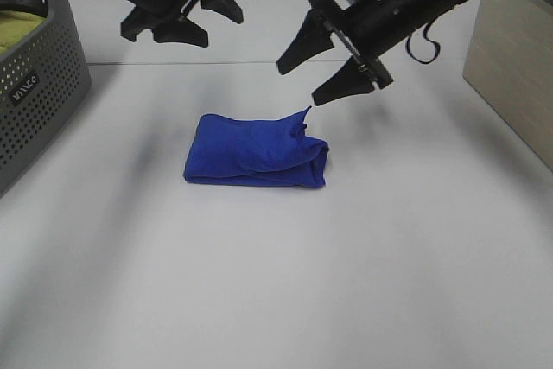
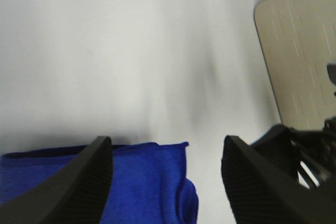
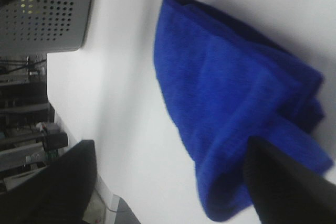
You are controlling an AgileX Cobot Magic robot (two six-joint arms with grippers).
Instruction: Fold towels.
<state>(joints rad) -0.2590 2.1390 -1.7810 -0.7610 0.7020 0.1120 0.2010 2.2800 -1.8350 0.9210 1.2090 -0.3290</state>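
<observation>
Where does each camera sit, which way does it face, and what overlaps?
Exterior high: mounted high, looking down on table, blue towel, open left pincer and right pincer.
Left wrist: on left arm, facing down between its fingers at the towel's edge.
Right wrist: on right arm, facing past its fingers over the towel toward the grey basket.
Shared: all three show the towel.

The royal-blue towel [image 1: 255, 151] sits just above the middle of the overhead frame, a touch left of centre. It's folded into a thick, loose bundle, wider side to side than front to back. The left end is fairly square. The right end bulges in a rounded roll of layers, and one corner pokes up at its upper right. Up close the plush nap shows soft and creased.
</observation>
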